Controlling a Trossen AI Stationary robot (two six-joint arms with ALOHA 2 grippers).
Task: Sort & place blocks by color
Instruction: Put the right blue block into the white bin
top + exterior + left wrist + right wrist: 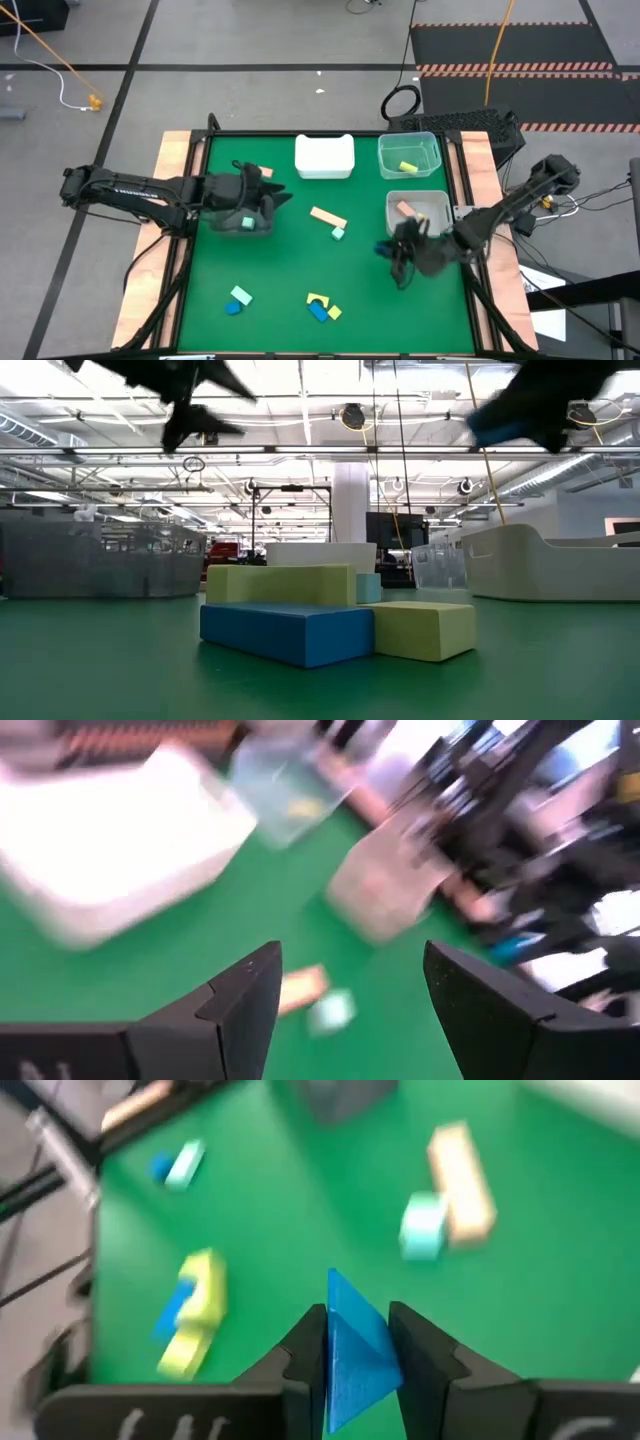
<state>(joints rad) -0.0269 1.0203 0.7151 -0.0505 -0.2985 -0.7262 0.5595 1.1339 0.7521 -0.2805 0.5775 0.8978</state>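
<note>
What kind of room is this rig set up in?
Likely a large industrial lab or workshop: exposed ceiling trusses with strip lights, hazard-striped floor matting, and loose cables across a bare concrete floor.

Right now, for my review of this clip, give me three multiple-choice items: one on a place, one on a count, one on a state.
1. Where does the tan-pink bar lie?
A. in the white bin
B. on the green mat, beside a mint cube
C. in the left gripper

2. How many bins stand along the mat's far and right side?
A. three
B. one
C. five

3. What is the right gripper doing?
A. hanging open
B. pressing a bin
C. gripping a blue block

Answers: 1 B, the mint cube sits beside the bar's end. 2 A, the white bin and two clear bins. 3 C, its fingers clamp the blue block.
</note>
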